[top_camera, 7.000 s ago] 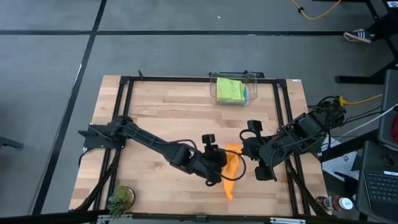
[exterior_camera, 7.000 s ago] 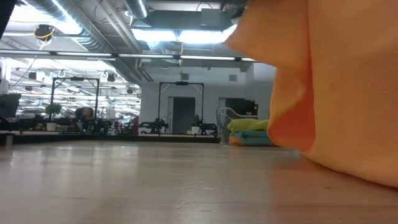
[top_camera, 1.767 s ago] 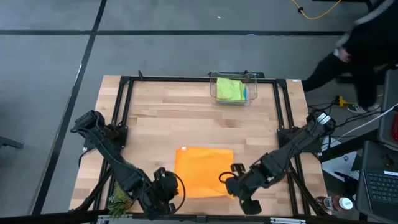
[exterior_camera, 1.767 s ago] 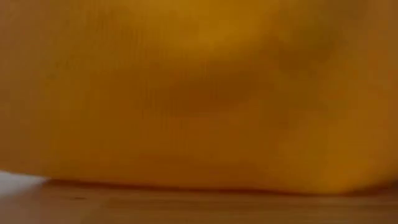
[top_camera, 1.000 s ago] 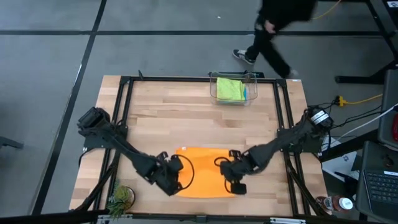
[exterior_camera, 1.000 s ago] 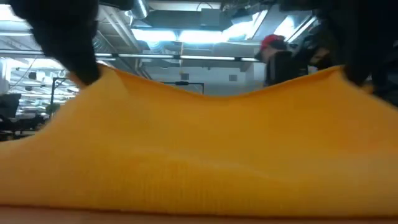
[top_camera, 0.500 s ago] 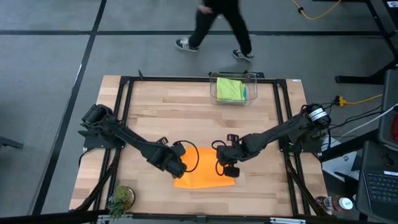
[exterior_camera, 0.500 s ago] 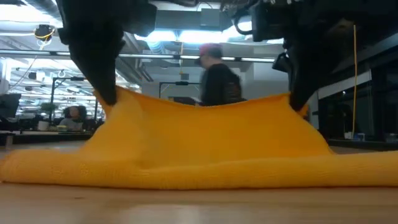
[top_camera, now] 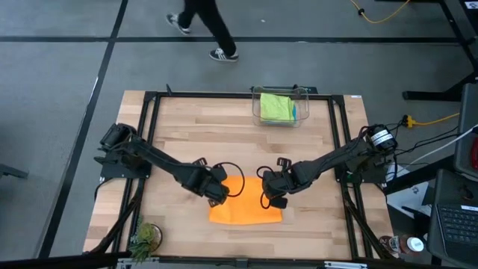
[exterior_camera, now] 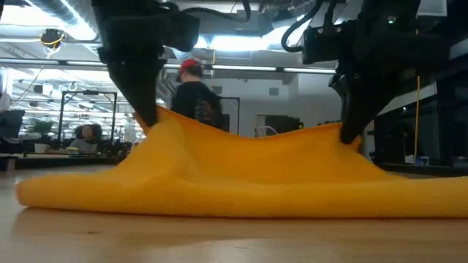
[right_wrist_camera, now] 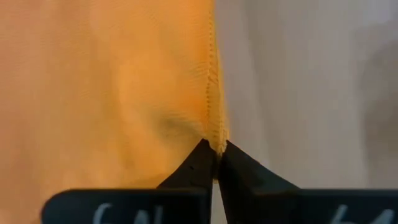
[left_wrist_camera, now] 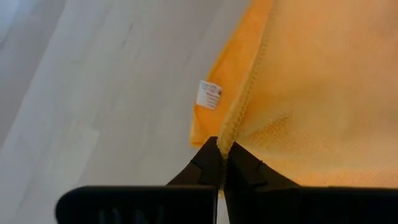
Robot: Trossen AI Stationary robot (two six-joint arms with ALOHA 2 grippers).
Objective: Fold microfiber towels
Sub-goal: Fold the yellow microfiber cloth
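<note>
An orange microfiber towel (top_camera: 246, 211) lies near the table's front middle, its underside on the wood and its upper layer raised between my two grippers. My left gripper (top_camera: 221, 194) is shut on the raised edge at the towel's left side. My right gripper (top_camera: 266, 197) is shut on the same edge at the right side. A lime green towel (top_camera: 275, 107) and a sliver of a teal-blue one (top_camera: 294, 110) lie in the clear bin (top_camera: 256, 104) at the far edge. My left gripper pinches the towel's stitched hem (left_wrist_camera: 231, 134) between its two fingertips, close to a corner with a white label (left_wrist_camera: 209, 94). The fingers come from above, pointing down. The held edge (exterior_camera: 157, 120) stands lifted, and the cloth slopes down to the table. My right gripper pinches the stitched hem (right_wrist_camera: 216, 140) at the towel's right side between its two fingertips, from above. The held point (exterior_camera: 344, 133) is raised off the table. The cloth sags slightly between the two grippers and drapes down onto the lower layer.
A small green plant (top_camera: 144, 237) stands at the table's near left corner. A dark frame (top_camera: 149, 149) runs round the tabletop. A person (top_camera: 202, 22) walks on the floor beyond the far edge. Bare wood lies between the towel and the bin.
Both grippers, still shut on the towel's edge, have gone toward the table's far edge and somewhat lower. The held edge has been drawn over the rest of the towel, which is now folded over and shorter from near to far. The person has walked leftward.
</note>
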